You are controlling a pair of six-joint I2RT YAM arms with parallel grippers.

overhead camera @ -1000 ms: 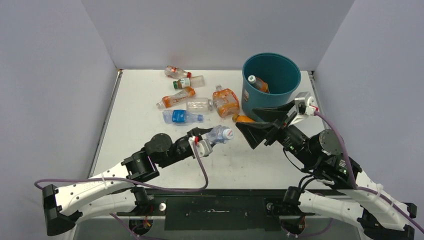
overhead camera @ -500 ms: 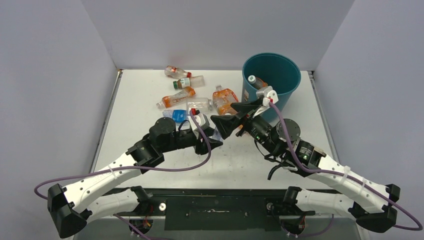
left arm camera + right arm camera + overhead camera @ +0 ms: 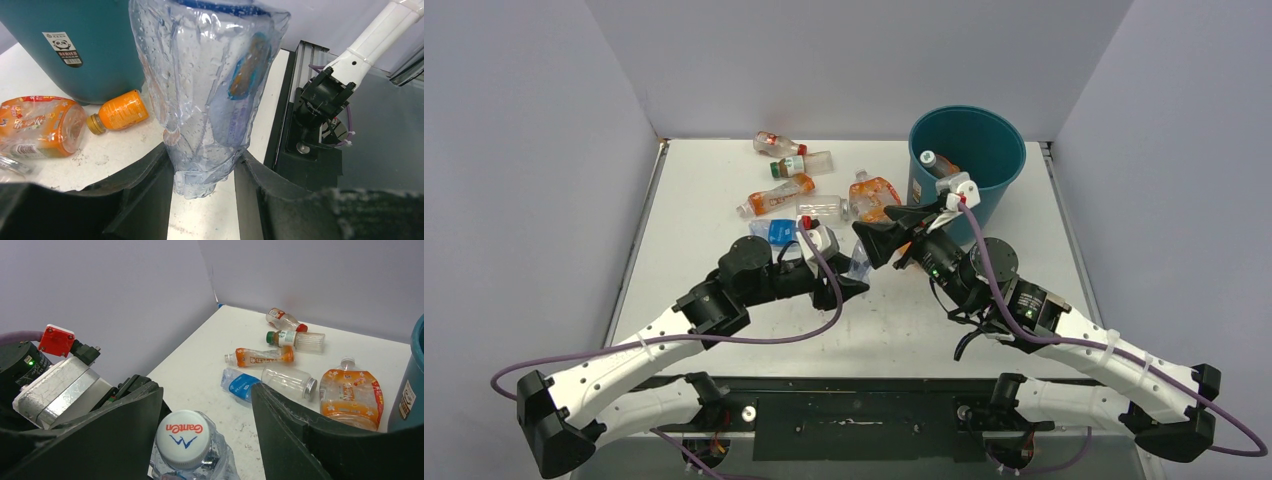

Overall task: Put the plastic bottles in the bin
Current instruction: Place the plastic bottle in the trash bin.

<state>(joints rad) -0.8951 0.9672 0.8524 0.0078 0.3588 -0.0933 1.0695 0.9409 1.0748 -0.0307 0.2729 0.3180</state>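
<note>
Surface: white table (image 3: pixel 714 200), matt, flecked with grey specks below the jaws, with a black rail (image 3: pixel 854 410) along the near edge
Room: plain pale lilac-grey walls (image 3: pixel 844 60) on three sides

Left gripper (image 3: pixel 204 175): clenched on the held bottle (image 3: pixel 210 85), which is clear, crushed and beaded with droplets; one end sits between the fingers and the body stands out past the tips
Right gripper (image 3: pixel 205 390): jaws parted, one either side of that bottle's white cap (image 3: pixel 182 437); a gap shows beside the cap and no contact is visible

Bin (image 3: pixel 999 190): teal, upright, just behind the right jaws; from the left jaws it stands ahead and to the left, white sticker (image 3: pixel 62 47) facing them; it holds one binned bottle (image 3: pixel 939 165)
Small orange bottle (image 3: pixel 118 113): lying at the bin's foot, ahead-left of the left jaws
Crushed orange bottle (image 3: pixel 350 397): ahead-right of the right jaws, beside the bin
Ahead of the right jaws, nearest first, all lying down: blue-labelled bottle (image 3: pixel 240 384), clear bottle (image 3: pixel 287 380), slim orange-labelled bottle (image 3: pixel 260 356), green-capped bottle (image 3: pixel 295 339), red-capped bottle (image 3: pixel 282 319)

Change: a second ago the right gripper was already close to the held bottle; it has since moved in to the cap. The left gripper has hardly shifted from its place. The loose bottles lie as before
</note>
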